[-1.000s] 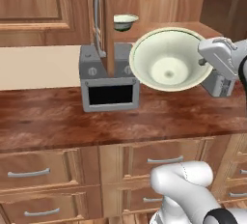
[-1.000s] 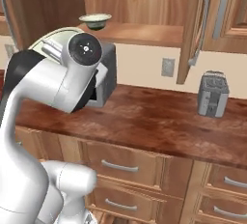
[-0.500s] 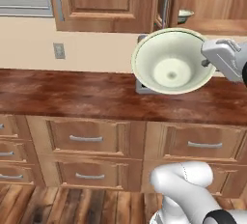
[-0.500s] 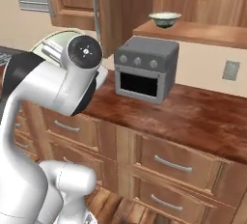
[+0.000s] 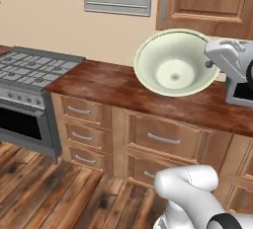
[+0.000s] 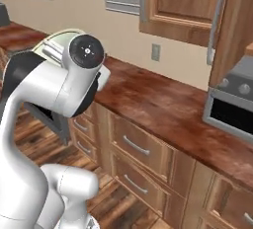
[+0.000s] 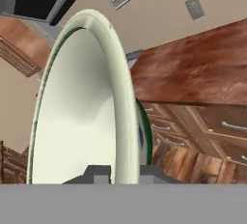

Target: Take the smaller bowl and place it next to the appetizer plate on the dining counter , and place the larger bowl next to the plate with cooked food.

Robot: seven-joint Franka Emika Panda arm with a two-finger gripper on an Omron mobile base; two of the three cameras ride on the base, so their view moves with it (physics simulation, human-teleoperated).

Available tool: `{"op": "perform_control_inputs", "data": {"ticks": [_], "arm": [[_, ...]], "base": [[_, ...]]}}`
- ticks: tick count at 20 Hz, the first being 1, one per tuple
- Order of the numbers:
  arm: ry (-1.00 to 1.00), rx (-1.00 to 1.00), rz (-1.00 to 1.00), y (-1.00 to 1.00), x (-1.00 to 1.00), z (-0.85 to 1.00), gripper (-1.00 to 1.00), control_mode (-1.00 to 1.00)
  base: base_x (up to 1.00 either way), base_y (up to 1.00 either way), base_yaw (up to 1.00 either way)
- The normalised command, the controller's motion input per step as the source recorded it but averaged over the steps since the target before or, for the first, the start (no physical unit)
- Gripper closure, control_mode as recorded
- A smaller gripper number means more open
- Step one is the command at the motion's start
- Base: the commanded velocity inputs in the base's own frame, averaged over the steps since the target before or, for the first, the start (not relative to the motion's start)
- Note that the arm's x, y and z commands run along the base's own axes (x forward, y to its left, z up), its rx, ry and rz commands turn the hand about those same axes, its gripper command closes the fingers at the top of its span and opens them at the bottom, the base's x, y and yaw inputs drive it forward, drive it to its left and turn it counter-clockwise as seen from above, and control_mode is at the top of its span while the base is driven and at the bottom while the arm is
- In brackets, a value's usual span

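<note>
I see a beige wall [image 5: 44,20] behind a reddish-brown wood-grain counter [image 5: 113,82] over wooden drawers [image 5: 163,139] with metal handles. A grey stove [image 5: 29,70] stands left, a wall outlet [image 6: 155,52] beyond, and a plank floor [image 5: 54,198] below.

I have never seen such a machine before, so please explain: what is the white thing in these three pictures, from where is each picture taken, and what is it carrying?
The white thing is a robot arm on a base that can drive, in a computer-rendered kitchen. Two pictures come from cameras on the base, behind the arm: one to its left, one to its right. The third comes from a camera on the hand, looking along the fingers.

The gripper is closed on the rim of the larger bowl, which is cream inside and hangs tilted in the air, its opening facing the left camera. In the hand picture one fingertip sits inside the rim, the other outside.

Behind the bowl runs a wall counter of reddish wood over drawers, with a stove to its left. The right camera shows a grey oven standing on that counter.
</note>
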Motion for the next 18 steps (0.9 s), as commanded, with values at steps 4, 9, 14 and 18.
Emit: {"op": "perform_control_inputs", "data": {"ticks": [4,9,14,18], "arm": [[0.0,0.0,0.0,0.0,0.0,0.0,1.0,1.0],[0.0,0.0,0.0,0.0,0.0,0.0,1.0,1.0],[0.0,0.0,0.0,0.0,0.0,0.0,1.0,1.0],[0.0,0.0,0.0,0.0,0.0,0.0,1.0,1.0]], "base": [[0.0,0.61,0.47],[0.0,0.62,0.48],[0.0,0.6,0.48],[0.01,0.6,0.44]]}}
